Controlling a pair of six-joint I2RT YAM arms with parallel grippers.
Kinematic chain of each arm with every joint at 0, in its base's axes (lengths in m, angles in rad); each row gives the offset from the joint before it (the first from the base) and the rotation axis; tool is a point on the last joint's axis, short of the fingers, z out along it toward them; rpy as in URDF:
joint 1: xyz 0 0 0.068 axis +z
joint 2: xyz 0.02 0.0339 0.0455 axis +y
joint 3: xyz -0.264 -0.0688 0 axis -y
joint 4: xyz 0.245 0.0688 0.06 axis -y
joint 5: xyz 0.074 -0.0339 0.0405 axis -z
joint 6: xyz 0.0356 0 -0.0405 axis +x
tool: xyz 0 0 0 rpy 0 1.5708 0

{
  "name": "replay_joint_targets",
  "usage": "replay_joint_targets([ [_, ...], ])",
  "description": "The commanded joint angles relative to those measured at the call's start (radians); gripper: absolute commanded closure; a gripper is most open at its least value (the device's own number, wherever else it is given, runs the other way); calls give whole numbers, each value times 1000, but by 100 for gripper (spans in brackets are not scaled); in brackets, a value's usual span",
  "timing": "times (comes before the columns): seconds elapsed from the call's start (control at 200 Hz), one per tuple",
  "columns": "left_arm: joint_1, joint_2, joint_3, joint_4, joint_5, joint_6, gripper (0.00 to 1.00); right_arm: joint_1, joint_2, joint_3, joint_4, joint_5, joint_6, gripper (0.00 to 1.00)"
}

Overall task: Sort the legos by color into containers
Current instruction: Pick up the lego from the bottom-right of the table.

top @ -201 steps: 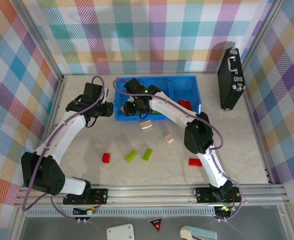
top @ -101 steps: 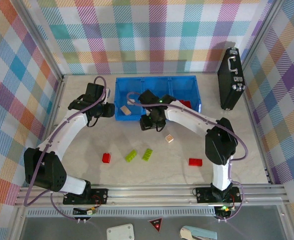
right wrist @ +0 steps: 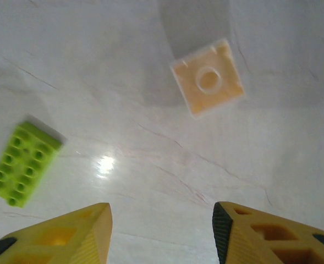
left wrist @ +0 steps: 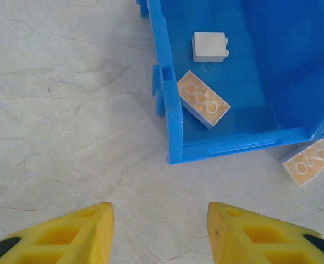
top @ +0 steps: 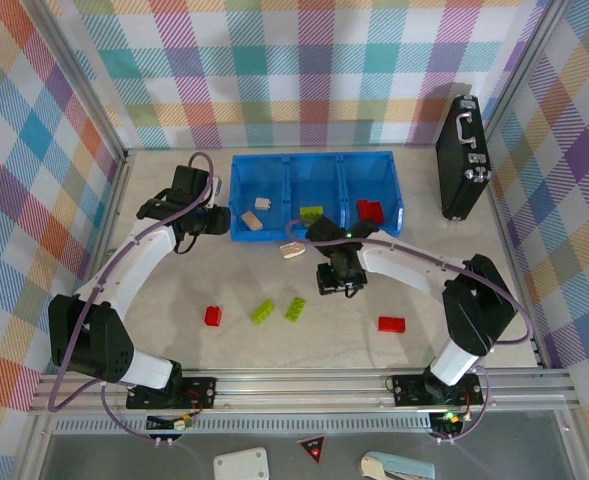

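**Sorting by colour, partly done**

Bin (top: 364, 158) stands at the far middle of the table (top: 174, 290), one colour to a compartment: tan bricks (top: 250, 220) on the left, a green brick (top: 311, 212) in the middle, red bricks (top: 371, 210) on the right. The right gripper (right wrist: 162, 220) hangs with jaws parted and nothing between them. A square tan brick (right wrist: 207, 78) lies just ahead of it, but the loose red brick to the right is probably the next pick. The left gripper (left wrist: 160, 220), likewise parted and empty, hovers beside the bin's left end. From there the stray tan brick (left wrist: 310, 161) just outside the front wall is near. Two loose green bricks (top: 263, 311) and two loose red bricks (top: 213, 315) lie nearer the bases, unsorted.
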Motion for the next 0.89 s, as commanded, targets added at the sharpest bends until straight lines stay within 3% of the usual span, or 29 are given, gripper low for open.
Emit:
replay_joint_targets([
  [0.0,12,5,32,-29,21,9,52,-15,-63,-71,-21,19,64,47],
  [0.375,12,-10,25,-17,25,3,52,-150,-276,-331,-20,1,166,40],
  [0.695,12,-43,8,6,15,1,52,-248,-376,-436,-37,-20,237,16],
  [0.89,12,-46,7,11,30,1,52,-258,-376,-495,-4,-20,288,9],
])
